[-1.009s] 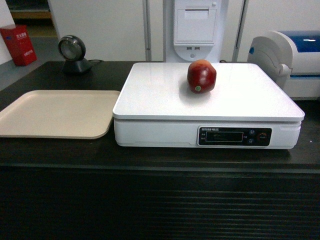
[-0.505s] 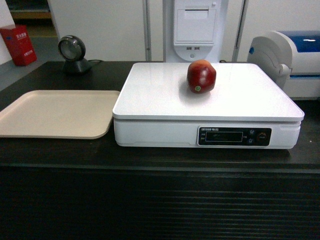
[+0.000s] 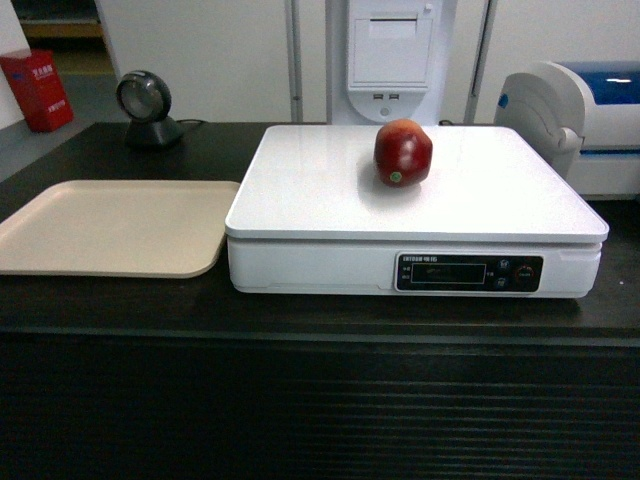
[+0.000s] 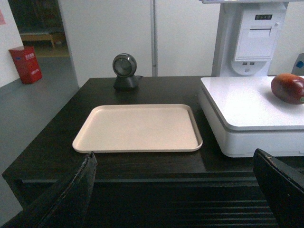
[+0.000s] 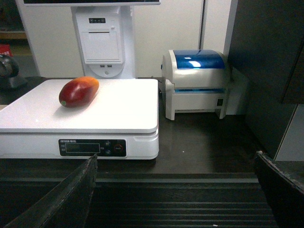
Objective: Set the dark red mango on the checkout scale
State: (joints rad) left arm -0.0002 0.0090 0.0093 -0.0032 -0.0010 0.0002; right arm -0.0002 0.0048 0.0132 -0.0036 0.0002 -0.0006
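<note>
The dark red mango (image 3: 403, 152) lies alone on the white platform of the scale (image 3: 330, 185), toward its back. The scale stands on the black checkout (image 3: 300, 400) counter with the ribbed front. The right wrist view shows the mango (image 5: 78, 91) on the scale (image 5: 123, 109), its yellow-orange end pointing away; the left wrist view catches the mango (image 4: 288, 88) at the right edge, on the scale (image 4: 247, 104). My left gripper (image 4: 173, 159) hangs open in front of the counter's edge, holding nothing. My right gripper (image 5: 175, 159) is open too, well short of the scale. Neither gripper appears in the head view.
A beige tray (image 3: 110, 225) lies left of the scale. A round black scanner (image 3: 145, 105) stands behind it. A white and blue printer (image 5: 197, 83) sits right of the scale, a white receipt terminal (image 3: 392, 55) behind it. A dark cabinet (image 5: 266, 61) rises at far right.
</note>
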